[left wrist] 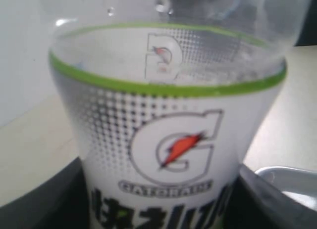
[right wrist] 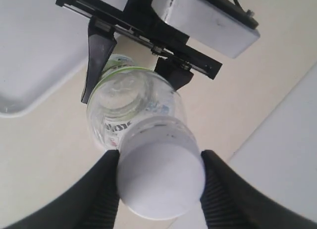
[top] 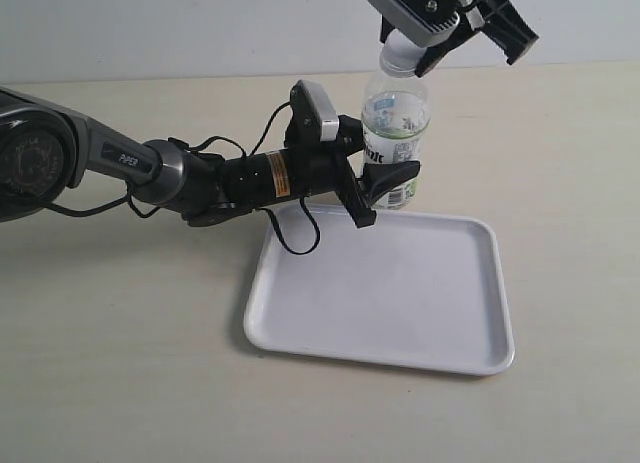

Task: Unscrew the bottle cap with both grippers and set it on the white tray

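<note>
The clear bottle [top: 396, 123] with its white label stands upright behind the white tray [top: 400, 283]. My left gripper [top: 385, 188] is shut on the bottle's labelled body [left wrist: 168, 150], one black finger pressed against each side. From above, my right gripper [top: 415, 51] is shut on the white bottle cap [top: 398, 53]. In the right wrist view the cap [right wrist: 161, 182] sits on the neck with both ribbed fingers touching its rim. The bottle [right wrist: 131, 108] and the left gripper's fingers [right wrist: 96, 58] show below it.
The beige table [top: 120, 363] runs all around the tray. The left arm [top: 180, 173] with its cables lies across the left half, just above the tray's far left corner. The tray's rim [left wrist: 290, 179] shows beside the bottle in the left wrist view.
</note>
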{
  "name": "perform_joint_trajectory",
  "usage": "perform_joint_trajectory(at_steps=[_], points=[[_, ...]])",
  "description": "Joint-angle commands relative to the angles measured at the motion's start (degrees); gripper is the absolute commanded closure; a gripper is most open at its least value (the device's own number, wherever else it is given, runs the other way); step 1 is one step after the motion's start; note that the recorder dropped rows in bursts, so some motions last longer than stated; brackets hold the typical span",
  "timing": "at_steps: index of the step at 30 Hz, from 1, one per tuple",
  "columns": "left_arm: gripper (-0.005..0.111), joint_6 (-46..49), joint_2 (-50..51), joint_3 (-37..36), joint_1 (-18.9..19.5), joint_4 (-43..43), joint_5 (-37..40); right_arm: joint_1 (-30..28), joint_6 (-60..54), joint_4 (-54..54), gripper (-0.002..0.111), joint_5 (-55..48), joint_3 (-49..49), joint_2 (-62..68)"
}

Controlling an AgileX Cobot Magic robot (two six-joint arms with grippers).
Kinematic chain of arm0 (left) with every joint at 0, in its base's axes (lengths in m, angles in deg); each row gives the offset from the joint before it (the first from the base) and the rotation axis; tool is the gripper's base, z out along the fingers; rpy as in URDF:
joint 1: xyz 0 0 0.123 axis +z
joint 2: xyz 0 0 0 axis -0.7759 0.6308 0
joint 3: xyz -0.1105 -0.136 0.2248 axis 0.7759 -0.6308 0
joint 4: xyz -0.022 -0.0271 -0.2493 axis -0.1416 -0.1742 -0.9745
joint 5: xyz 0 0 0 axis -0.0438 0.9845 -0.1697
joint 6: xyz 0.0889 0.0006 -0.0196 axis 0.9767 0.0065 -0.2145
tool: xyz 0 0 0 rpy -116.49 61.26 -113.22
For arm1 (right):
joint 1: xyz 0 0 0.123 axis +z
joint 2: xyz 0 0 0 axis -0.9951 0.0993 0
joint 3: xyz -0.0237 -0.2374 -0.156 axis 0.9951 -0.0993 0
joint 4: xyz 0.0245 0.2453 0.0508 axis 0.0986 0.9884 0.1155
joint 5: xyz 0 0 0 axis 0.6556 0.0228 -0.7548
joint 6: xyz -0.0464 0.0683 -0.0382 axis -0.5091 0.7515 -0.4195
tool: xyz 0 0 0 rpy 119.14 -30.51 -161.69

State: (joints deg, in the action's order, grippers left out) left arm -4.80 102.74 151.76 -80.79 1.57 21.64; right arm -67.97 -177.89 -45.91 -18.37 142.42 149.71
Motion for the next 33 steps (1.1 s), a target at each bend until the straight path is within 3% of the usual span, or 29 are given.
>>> perform_joint_trajectory(at_steps=[1, 4, 6, 9, 12, 13, 16, 21, 27, 33], points=[[0.107, -0.84, -0.64, 0.21, 0.10, 0.00, -0.47, 0.06, -3.88, -1.14, 0.108, 1.45, 0.17, -0.63], [0.107, -0.84, -0.64, 0.21, 0.10, 0.00, -0.47, 0.06, -2.81, -0.98, 0.108, 4.23, 0.17, -3.89], [0.107, -0.84, -0.64, 0.21, 0.10, -0.39, -0.47, 0.06, 4.87, -0.98, 0.108, 4.65, 0.17, -7.46], [0.107, -0.84, -0.64, 0.21, 0.10, -0.73, -0.47, -0.04, 38.61, -9.75, 0.108, 2.40, 0.17, -14.26], [0.107, -2.72, -1.01, 0.21, 0.21, -1.57, -0.35, -0.98, 84.50, -17.81, 0.108, -1.69, -0.64, -17.15], [0.107, -4.45, -1.31, 0.21, 0.59, -1.57, -0.23, -1.11, 89.80, -17.55, 0.108, -1.69, -1.69, -17.52], [0.107, -9.67, -2.58, 0.21, 1.96, -1.45, 2.91, -1.11, 93.74, -10.36, 0.108, -1.69, -11.19, -17.91], [0.107, -9.55, -2.61, 0.21, 2.43, -0.29, 3.07, -0.97, 93.83, 1.75, 0.108, -1.36, -24.38, -17.91], [0.107, -9.55, -2.61, 0.21, 2.43, -0.29, 3.07, -0.97, 94.40, 7.01, 0.108, 15.78, -42.58, -17.91], [0.107, -9.55, -2.61, 0.21, 2.43, -0.25, 3.07, -0.97, 95.81, 8.47, 0.108, 32.11, -54.07, -17.91]])
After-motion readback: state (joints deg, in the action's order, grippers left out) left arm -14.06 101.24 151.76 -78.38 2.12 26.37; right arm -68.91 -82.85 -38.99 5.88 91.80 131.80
